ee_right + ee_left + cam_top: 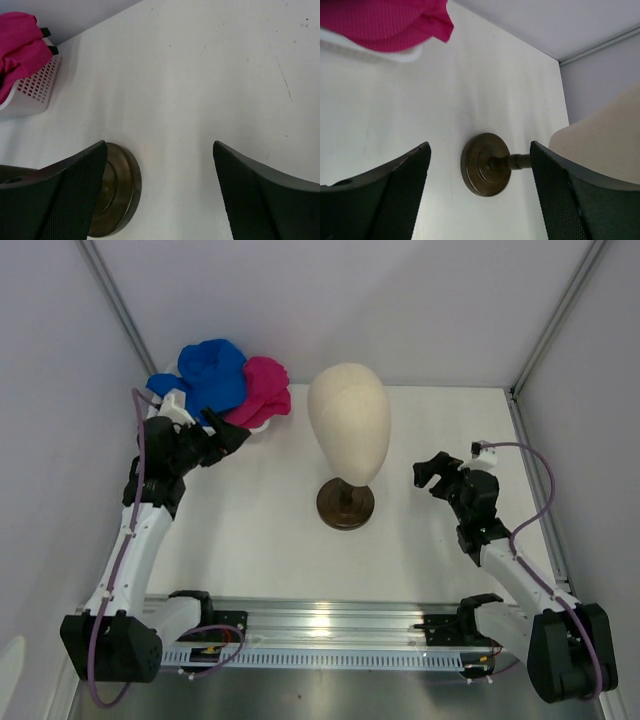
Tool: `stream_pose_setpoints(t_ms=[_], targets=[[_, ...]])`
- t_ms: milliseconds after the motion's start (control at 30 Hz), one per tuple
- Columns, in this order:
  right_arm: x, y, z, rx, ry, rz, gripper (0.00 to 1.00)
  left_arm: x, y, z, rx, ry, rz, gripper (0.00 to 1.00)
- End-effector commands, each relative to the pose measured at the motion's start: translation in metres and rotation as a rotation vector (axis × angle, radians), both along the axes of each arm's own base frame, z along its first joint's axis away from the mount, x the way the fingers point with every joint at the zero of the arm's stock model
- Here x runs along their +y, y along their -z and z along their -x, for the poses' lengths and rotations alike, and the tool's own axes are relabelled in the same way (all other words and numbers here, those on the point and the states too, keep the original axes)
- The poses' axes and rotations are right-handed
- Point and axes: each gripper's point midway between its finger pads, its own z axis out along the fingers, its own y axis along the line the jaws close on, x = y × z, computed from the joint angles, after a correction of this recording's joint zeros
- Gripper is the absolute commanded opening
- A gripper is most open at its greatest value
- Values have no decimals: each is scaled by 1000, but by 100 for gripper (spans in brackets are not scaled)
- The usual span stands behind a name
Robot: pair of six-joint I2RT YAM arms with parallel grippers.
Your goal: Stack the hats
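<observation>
White table (250,530), walled on three sides, with both arms mounted at its near edge. Left arm (140,530) reaches along the left edge toward the far left corner; right arm (510,560) stands near the right edge, bent inward toward the centre. Cream mannequin head (349,420) stands upright at the table's centre, bare, with no hat on it. The hats lie heaped together in the far left corner: blue hats (212,375) on the left of the heap, pink hat (265,390) touching them on the right. Their number cannot be told from the crumpled cloth. The heap sits in a white mesh basket (32,87), and pink cloth hangs over its rim. The head's dark round base (345,505) rests on the table, clear of the basket. Left gripper (230,435) sits just beside the heap's near side, fingers spread wide, nothing between them. Right gripper (432,472) hangs to the right of the head, apart from it, fingers likewise spread, holding nothing.
</observation>
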Motion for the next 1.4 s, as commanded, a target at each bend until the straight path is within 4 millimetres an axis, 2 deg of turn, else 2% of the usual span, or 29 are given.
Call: stream_pose_setpoints(t_ms=[0,33,67,133,167,233,267,300,333,367,400,433,467,500,567,600,667,700,767,800,967,1033,1067,1300,1367], targets=[[5,-9,-19,10,4,-62,88,-27,6,6,70,57,149,82],[13,1,-21,41,-43,-79,84,-28,9,5,70,44,160,79],[17,-2,-26,24,-60,-96,76,-28,15,3,71,32,172,73],[29,-4,-31,21,-108,-147,68,-35,22,4,92,24,208,67],[35,-1,-37,10,-125,-169,53,-37,24,2,87,21,217,60],[45,-3,-43,7,-164,-223,42,-51,29,2,102,46,236,54],[49,7,-50,28,-172,-233,31,-62,35,1,127,64,240,46],[54,10,-53,42,-194,-241,24,-67,38,1,140,73,241,41],[63,4,-58,40,-242,-256,20,-72,42,-2,146,78,241,33],[69,18,-61,81,-265,-262,12,-78,55,-4,182,82,235,28],[75,20,-63,88,-294,-269,9,-86,63,-3,209,85,238,22],[83,14,-67,69,-341,-279,7,-90,67,-6,216,92,241,7],[87,18,-67,74,-358,-283,7,-94,74,-7,234,93,243,1],[92,28,-69,94,-374,-286,9,-97,88,-10,276,81,244,1],[99,25,-74,70,-394,-298,20,-102,95,-15,279,77,249,1],[103,33,-76,86,-399,-303,20,-107,106,-15,305,67,250,1],[109,34,-79,73,-413,-312,22,-115,103,-19,268,79,259,1],[113,33,-82,72,-421,-320,22,-125,105,-17,265,97,248,1],[124,47,-82,111,-447,-332,22,-129,120,-20,284,67,211,1],[129,46,-84,115,-459,-342,22,-137,117,-22,285,71,210,1],[148,62,-74,157,-491,-343,22,-155,147,-20,358,84,223,1],[150,67,-70,170,-491,-342,23,-163,151,-19,363,99,221,1],[153,68,-69,173,-496,-340,23,-164,161,-21,386,90,219,1],[158,91,-57,215,-456,-299,24,-190,171,-35,384,124,250,1],[158,96,-55,234,-450,-299,24,-190,185,-34,441,112,225,1]])
